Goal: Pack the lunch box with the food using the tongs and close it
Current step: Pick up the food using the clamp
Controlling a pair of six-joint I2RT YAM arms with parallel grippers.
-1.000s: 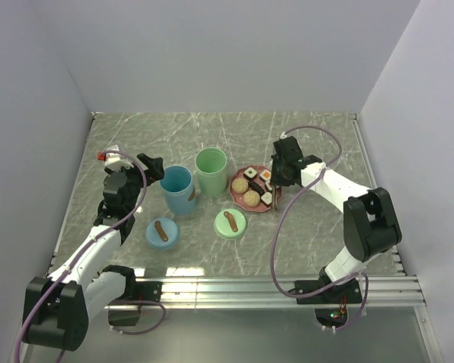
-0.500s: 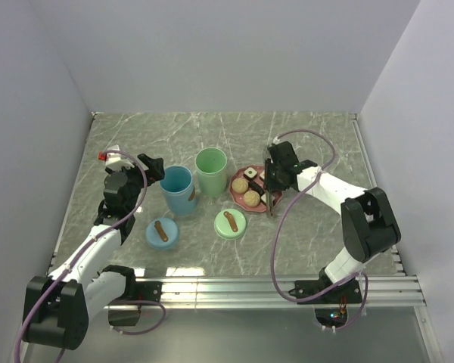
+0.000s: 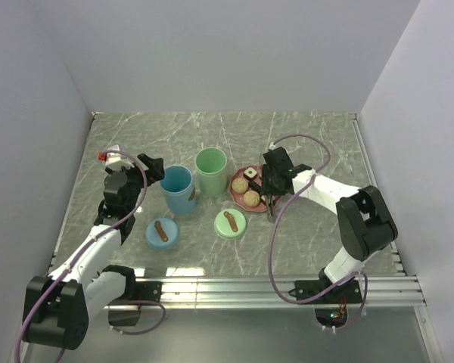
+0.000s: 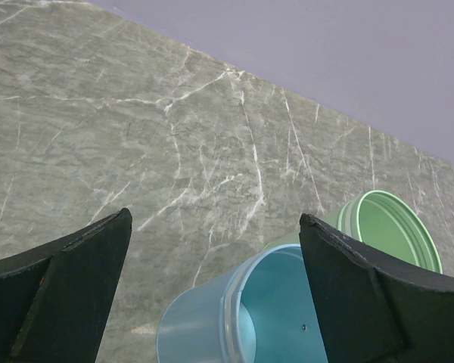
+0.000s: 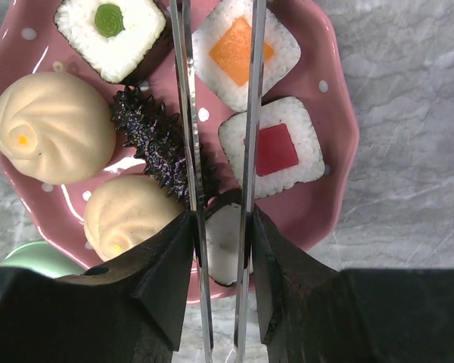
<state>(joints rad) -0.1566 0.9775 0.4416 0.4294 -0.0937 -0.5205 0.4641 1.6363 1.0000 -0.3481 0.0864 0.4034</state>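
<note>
My right gripper [image 5: 219, 249] is part open on the tongs [image 5: 251, 113], its fingers around both thin metal arms. The arms stand slightly apart and reach forward over the pink plate [image 5: 340, 136]. The food lies on that plate: two tan buns [image 5: 53, 128] [image 5: 132, 215], square sushi with green [image 5: 110, 30], orange [image 5: 242, 49] and red [image 5: 272, 147] centres, a dark spiky piece [image 5: 155, 144], and a white piece [image 5: 227, 242] under the tongs. The lunch box shows as a blue tub [image 3: 178, 189] and a green tub [image 3: 211, 170]. My left gripper [image 4: 216, 249] stands open just left of the blue tub [image 4: 234, 318].
A blue lid [image 3: 162, 232] and a green lid [image 3: 230, 223] lie flat on the marble table [image 3: 318, 151] in front of the tubs. The open tips of the tongs [image 3: 270, 210] stick out toward the near edge. Grey walls close in the table on three sides.
My right gripper has moved left over the plate with the tongs, and the tongs' arms have spread a little. The left arm has stayed still.
</note>
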